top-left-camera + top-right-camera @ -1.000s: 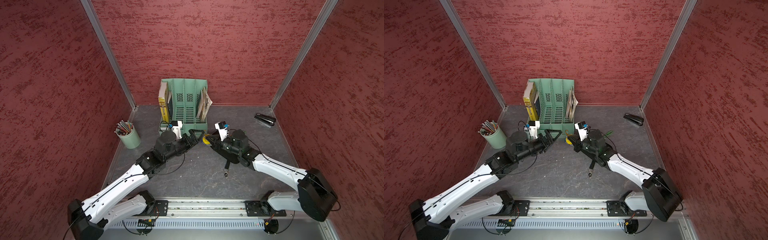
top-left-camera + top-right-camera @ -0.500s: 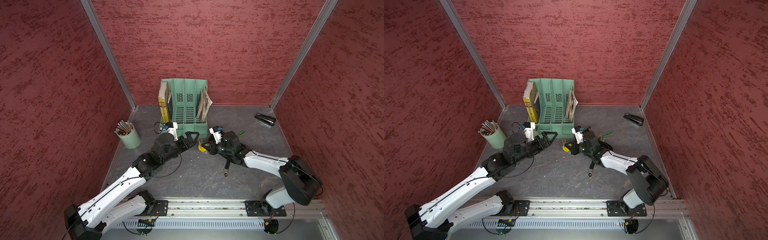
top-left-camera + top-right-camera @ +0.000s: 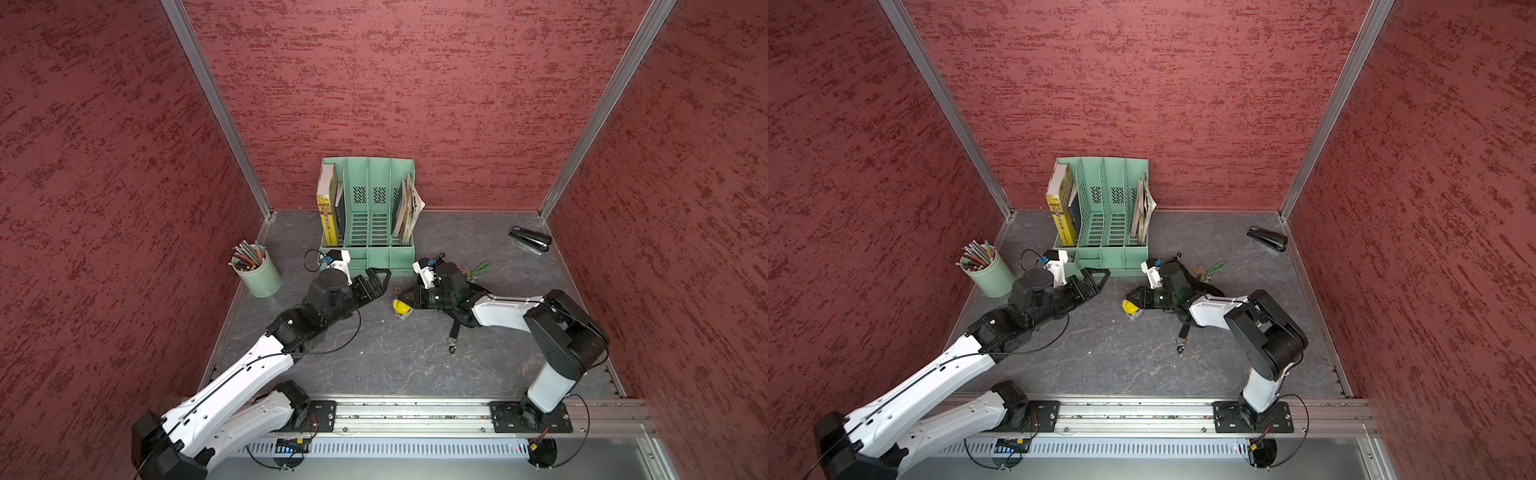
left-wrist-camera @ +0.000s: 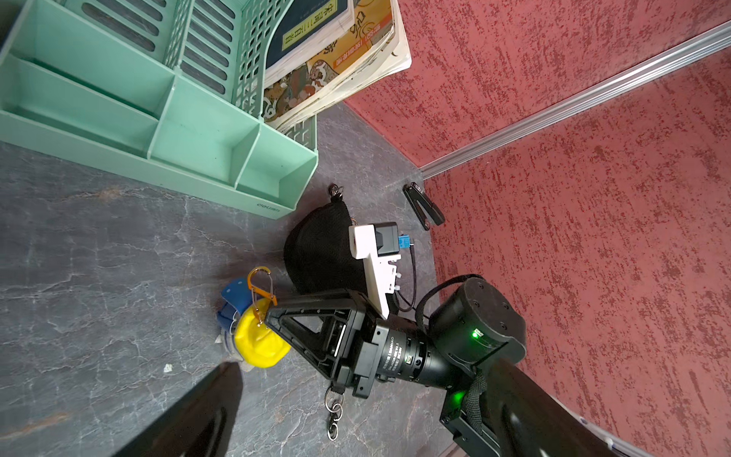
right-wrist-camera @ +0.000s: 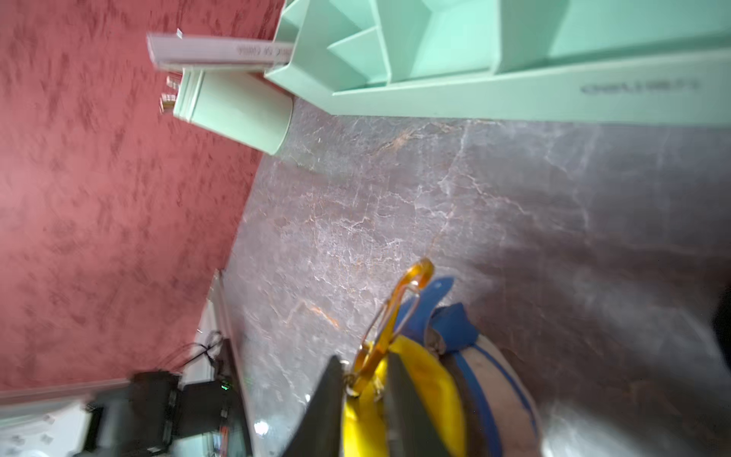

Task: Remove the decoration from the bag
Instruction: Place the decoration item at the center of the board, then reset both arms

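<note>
- Since a second ago the right arm has folded its elbow up and inward, and the left gripper (image 3: 384,281) has backed off slightly.
- The yellow-and-blue decoration (image 4: 259,342) lies at the tips of the right gripper (image 5: 362,366), apart from the bag (image 4: 318,253) beside that wrist.
- The right jaws stand narrowly apart about the orange clip (image 5: 395,308); whether they pinch it, I cannot tell. The left jaws are spread wide and empty.
- The green rack (image 3: 368,259) holds books (image 3: 328,208); the green cup (image 3: 262,278) holds pencils (image 3: 248,253).
- The stapler (image 3: 530,240) lies well apart.

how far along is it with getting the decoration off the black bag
Done, it seems: the yellow-and-blue charm with its orange clip lies apart from the soft black fabric pouch. In hand: the right claw has its jaws slightly parted around the clip; the left claw is wide open and empty. Left: probably only drawing the arms back.
</note>
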### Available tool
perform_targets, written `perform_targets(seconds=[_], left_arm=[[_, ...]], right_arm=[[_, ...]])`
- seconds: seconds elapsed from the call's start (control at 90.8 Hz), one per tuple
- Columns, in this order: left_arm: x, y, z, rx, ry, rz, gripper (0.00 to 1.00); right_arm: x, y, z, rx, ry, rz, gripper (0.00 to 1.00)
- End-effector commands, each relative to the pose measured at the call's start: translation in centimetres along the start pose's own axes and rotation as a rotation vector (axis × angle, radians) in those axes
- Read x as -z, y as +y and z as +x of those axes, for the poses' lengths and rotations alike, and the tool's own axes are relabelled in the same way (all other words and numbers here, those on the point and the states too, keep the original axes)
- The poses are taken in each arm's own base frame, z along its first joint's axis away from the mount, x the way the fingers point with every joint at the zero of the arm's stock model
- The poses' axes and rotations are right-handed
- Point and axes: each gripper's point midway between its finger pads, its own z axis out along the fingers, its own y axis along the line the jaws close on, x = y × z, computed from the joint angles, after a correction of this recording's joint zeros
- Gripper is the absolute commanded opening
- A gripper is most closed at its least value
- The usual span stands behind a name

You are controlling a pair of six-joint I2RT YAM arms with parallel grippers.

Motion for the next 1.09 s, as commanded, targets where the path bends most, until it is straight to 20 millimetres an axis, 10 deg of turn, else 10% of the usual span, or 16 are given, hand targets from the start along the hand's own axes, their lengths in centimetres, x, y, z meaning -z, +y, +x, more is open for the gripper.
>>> perform_targets(seconds=[0.0, 0.408, 0.87, 1.08], left_arm=[[0.2, -0.8, -0.8, -0.04, -0.021, 0.019, 1.0], [1.3, 2.5, -7.5, -0.38, -0.355, -0.198, 1.0], [4.1, 19.5, -14.0, -0.494, -0.676, -0.636, 1.0], [5.0, 22.4, -15.2, -0.61, -0.69, -0.74, 1.0]], right_arm=[[2.2, 0.7, -2.3, 0.061, -0.067, 0.061, 0.41], [13.9, 2.4, -7.6, 0.361, -0.29, 0.386, 0.57], [22.8, -9.4, -11.4, 0.385, -0.518, 0.79, 0.71], [25.7, -13.6, -12.5, 0.347, -0.64, 0.91, 0.76]])
